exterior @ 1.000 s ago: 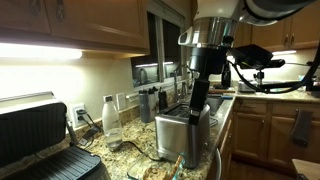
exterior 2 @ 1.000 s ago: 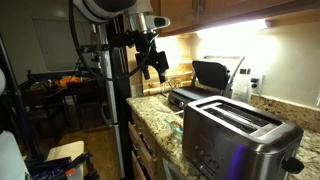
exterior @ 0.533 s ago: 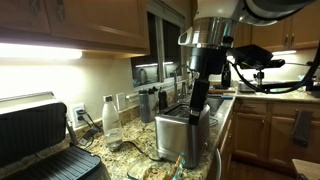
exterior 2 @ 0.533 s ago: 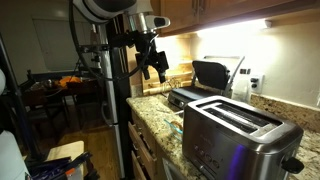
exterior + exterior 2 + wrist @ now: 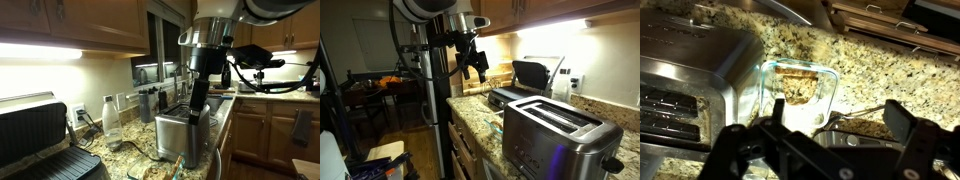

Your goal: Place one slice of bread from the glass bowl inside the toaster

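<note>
The shiny steel toaster [image 5: 181, 137] stands on the granite counter; it also shows in the other exterior view [image 5: 560, 135] and at the left of the wrist view [image 5: 685, 75]. The glass bowl [image 5: 830, 80] sits beside the toaster with a tan slice of bread [image 5: 795, 84] in it. My gripper [image 5: 820, 135] hangs above the counter near the bowl, open and empty. It is also seen in both exterior views [image 5: 197, 108] [image 5: 477, 68], well above the counter.
A large black contact grill [image 5: 40, 140] stands open on the counter, also seen in an exterior view [image 5: 525, 78]. A clear bottle with a white cap [image 5: 112, 120] stands by the wall. Cabinets hang above. The counter's edge runs close to the toaster.
</note>
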Controlling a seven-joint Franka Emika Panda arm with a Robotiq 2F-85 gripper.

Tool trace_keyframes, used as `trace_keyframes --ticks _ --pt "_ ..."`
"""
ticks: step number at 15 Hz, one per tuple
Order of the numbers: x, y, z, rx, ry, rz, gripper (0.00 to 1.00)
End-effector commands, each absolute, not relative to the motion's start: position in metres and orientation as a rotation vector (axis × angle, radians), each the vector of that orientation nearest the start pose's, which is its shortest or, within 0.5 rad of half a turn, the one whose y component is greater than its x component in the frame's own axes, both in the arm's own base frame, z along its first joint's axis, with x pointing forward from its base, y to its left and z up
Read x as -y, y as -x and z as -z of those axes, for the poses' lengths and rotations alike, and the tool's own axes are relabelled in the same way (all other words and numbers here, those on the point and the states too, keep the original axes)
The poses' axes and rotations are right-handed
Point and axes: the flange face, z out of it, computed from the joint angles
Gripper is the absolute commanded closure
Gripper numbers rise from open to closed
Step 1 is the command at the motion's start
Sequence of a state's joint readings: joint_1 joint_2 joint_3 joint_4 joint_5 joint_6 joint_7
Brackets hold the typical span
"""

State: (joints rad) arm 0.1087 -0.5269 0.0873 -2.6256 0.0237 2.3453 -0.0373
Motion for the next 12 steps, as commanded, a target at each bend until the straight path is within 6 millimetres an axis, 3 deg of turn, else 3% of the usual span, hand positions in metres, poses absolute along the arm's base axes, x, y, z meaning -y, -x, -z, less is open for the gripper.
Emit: trace_keyframes --ticks 1,12 --pt "-0.0796 -0.3907 -0.4431 0.332 3.108 0.385 0.0" --pt "-0.0762 -0.3891 -0.4436 0.322 3.098 0.404 0.0"
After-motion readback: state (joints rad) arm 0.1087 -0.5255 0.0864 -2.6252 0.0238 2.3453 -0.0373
